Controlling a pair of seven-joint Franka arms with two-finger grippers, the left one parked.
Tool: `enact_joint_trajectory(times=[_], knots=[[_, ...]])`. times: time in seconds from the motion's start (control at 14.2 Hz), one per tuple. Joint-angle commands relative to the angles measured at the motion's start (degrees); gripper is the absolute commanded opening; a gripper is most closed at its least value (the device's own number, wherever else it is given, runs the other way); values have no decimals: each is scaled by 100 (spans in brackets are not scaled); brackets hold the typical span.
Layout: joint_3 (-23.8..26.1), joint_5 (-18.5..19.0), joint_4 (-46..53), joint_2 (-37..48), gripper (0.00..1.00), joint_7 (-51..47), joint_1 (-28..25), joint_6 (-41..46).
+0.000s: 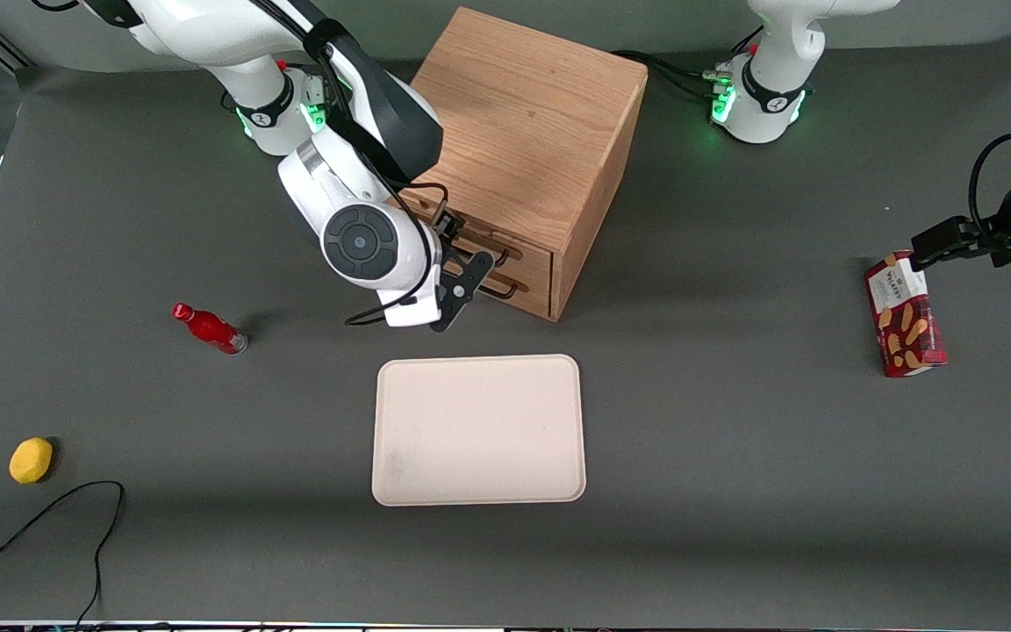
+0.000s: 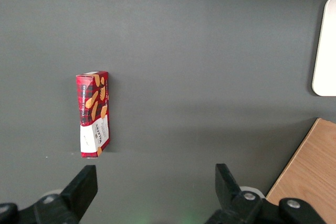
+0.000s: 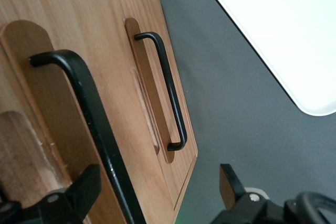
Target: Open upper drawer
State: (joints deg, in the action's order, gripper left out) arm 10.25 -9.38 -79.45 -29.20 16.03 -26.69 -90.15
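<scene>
Currently gripper [image 3: 157, 192] fingers apart, straddling upper drawer [image 3: 31, 103] handle [image 3: 89, 124] at cabinet [image 1: 523, 149] front, drawer shut. Centre bar between fingers, clamp, then pull straight out, square to the front.

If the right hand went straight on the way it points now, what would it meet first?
Most likely the upper drawer's black bar handle, which runs between the open fingers of the right hand. Past that bar lies the upper drawer front. How much gap remains to the bar is unclear.

Upper drawer [image 3: 31, 124] matt grained oak, smooth black wire handle [image 3: 89, 129]; tray [image 1: 479, 430] smooth cream plastic.
</scene>
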Motion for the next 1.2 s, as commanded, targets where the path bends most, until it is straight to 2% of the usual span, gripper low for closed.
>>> enact_joint_trajectory(times=[0.0,1.13], knots=[[-49,-125,141,-104,100,-65,-64,-37],[-199,-46,465,-394,100,233,252,-222]])
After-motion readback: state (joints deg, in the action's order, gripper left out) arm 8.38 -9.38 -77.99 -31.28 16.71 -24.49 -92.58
